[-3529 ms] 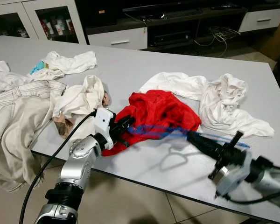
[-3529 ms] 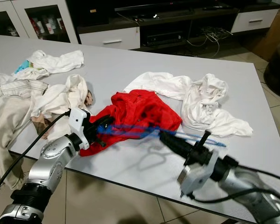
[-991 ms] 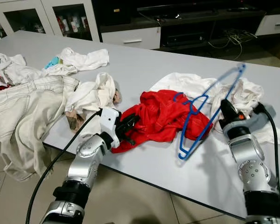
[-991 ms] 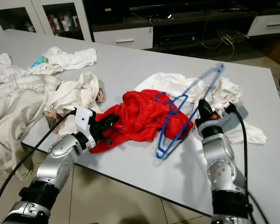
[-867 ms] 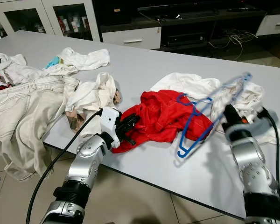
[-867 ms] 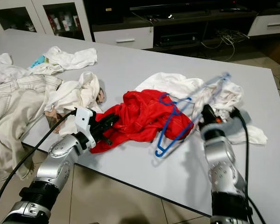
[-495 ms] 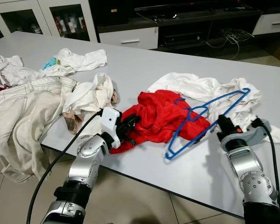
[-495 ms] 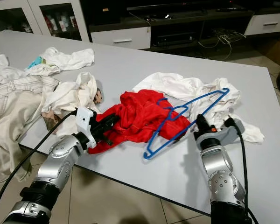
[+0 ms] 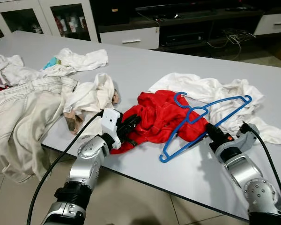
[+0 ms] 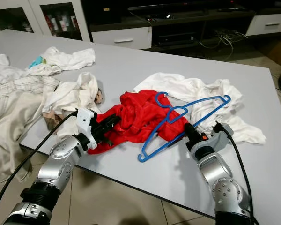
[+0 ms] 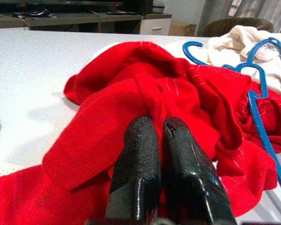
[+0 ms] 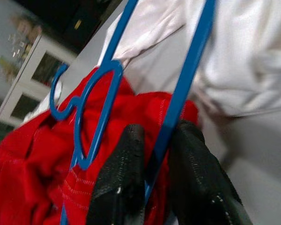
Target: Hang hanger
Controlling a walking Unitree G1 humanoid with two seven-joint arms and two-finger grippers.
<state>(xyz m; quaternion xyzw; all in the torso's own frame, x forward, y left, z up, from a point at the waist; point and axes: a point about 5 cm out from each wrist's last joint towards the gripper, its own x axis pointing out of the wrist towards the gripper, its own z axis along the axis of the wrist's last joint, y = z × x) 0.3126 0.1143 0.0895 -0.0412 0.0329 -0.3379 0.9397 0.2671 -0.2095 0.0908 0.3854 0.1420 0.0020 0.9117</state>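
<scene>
A blue plastic hanger (image 9: pixel 178 149) lies tilted across a crumpled red garment (image 9: pixel 157 123) and white clothes on the grey table (image 9: pixel 154 61). Its hook (image 9: pixel 179 97) points toward the far side. My right gripper (image 9: pixel 210 131) is shut on the hanger's long lower bar, and the right wrist view shows the blue bar (image 12: pixel 178 101) pinched between the black fingers (image 12: pixel 119 187). My left gripper (image 9: pixel 132 122) is shut on a fold at the red garment's near left edge. In the left wrist view its fingers (image 11: pixel 140 140) clamp red cloth (image 11: pixel 131 84), with the hanger (image 11: pixel 257 108) beyond.
A heap of white clothes (image 9: pixel 210 89) lies behind the hanger. Beige jeans (image 9: pixel 23 108) and more white cloth (image 9: pixel 89 93) cover the table's left end, hanging over its near edge. A low TV cabinet (image 9: pixel 131 37) stands behind the table, with tiled floor (image 9: pixel 131 201) below.
The right gripper has swung the hanger down from upright to lying across the red garment and has moved lower. The left gripper has kept its hold.
</scene>
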